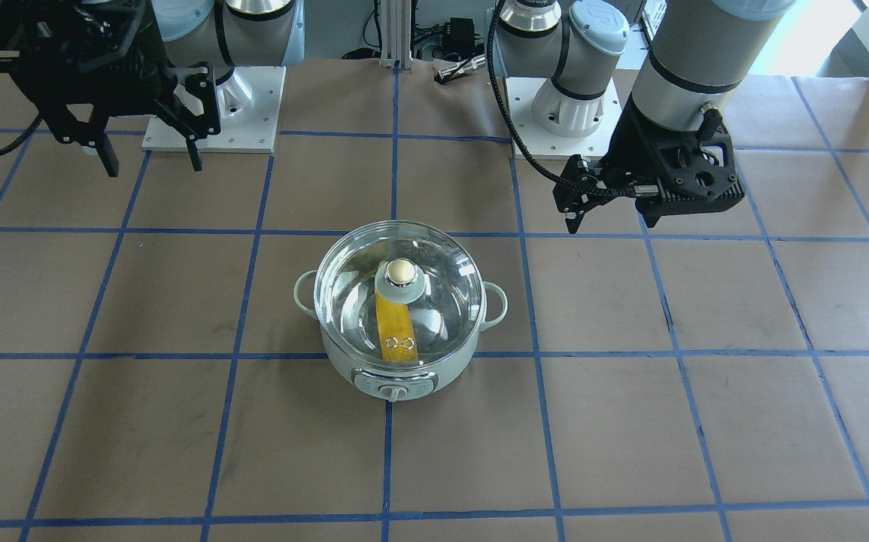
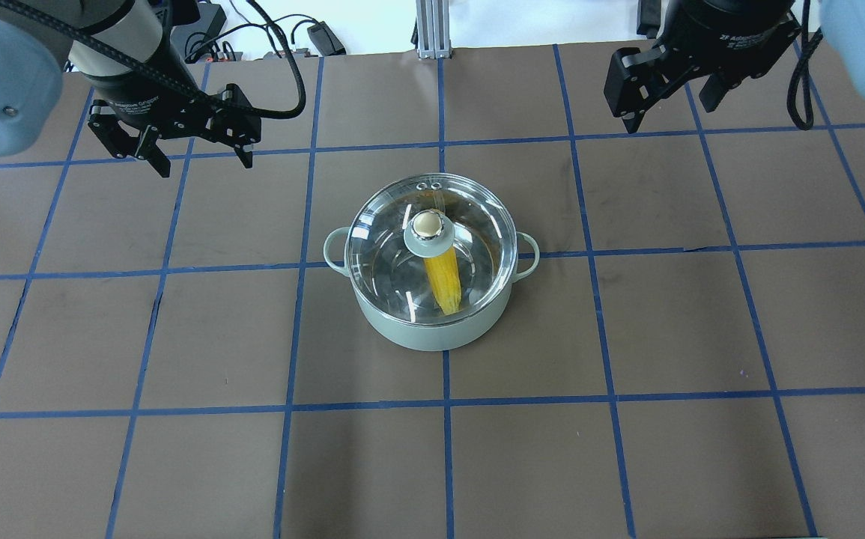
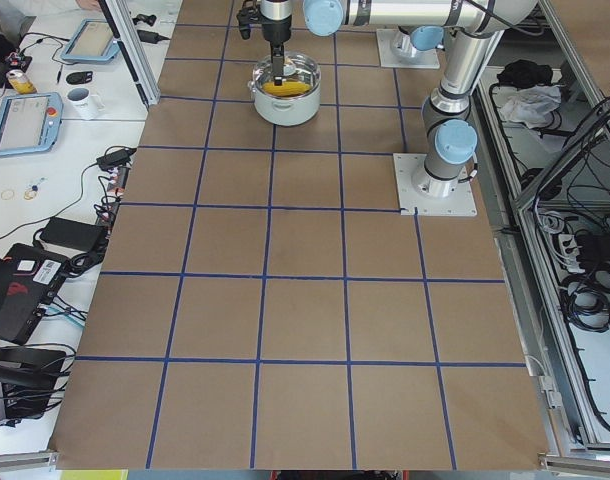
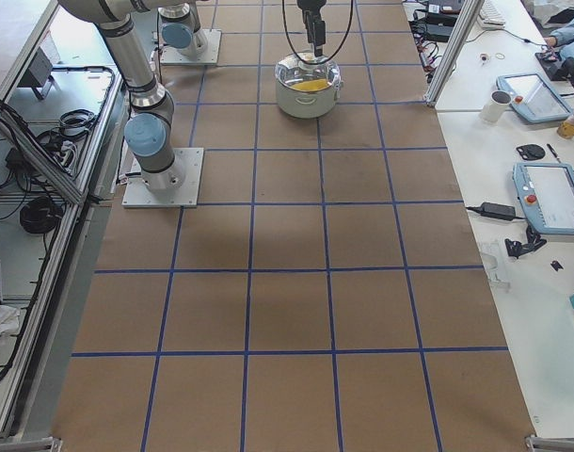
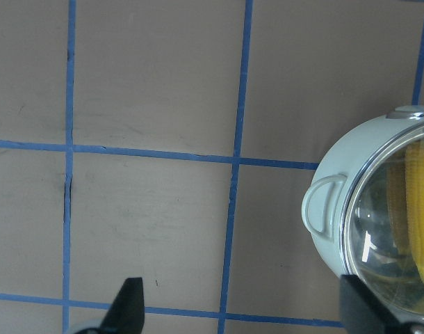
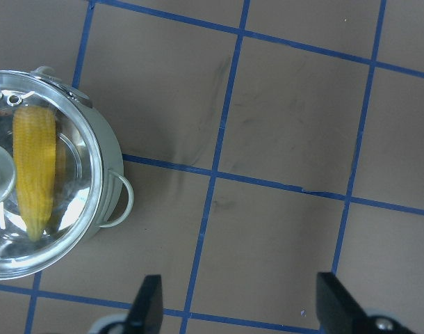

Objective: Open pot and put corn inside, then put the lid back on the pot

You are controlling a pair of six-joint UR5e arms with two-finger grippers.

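The pale green pot (image 1: 344,369) stands at the table's middle, also in the overhead view (image 2: 417,338). The glass lid (image 1: 438,280) sits on it with its beige knob (image 2: 427,222) up. The yellow corn (image 1: 395,329) lies inside, seen through the glass (image 2: 445,281). My left gripper (image 2: 200,157) is open and empty, raised back-left of the pot; its wrist view shows the pot's handle (image 5: 324,211) and corn (image 5: 422,209). My right gripper (image 2: 664,112) is open and empty, raised back-right; its wrist view shows the corn (image 6: 33,167) under the lid (image 6: 73,202).
Brown paper with a blue tape grid covers the table (image 2: 627,449). The arm bases (image 1: 214,113) (image 1: 566,113) stand on white plates at the robot's side. Side benches with tablets and cables (image 3: 25,120) lie beyond the operators' edge of the table.
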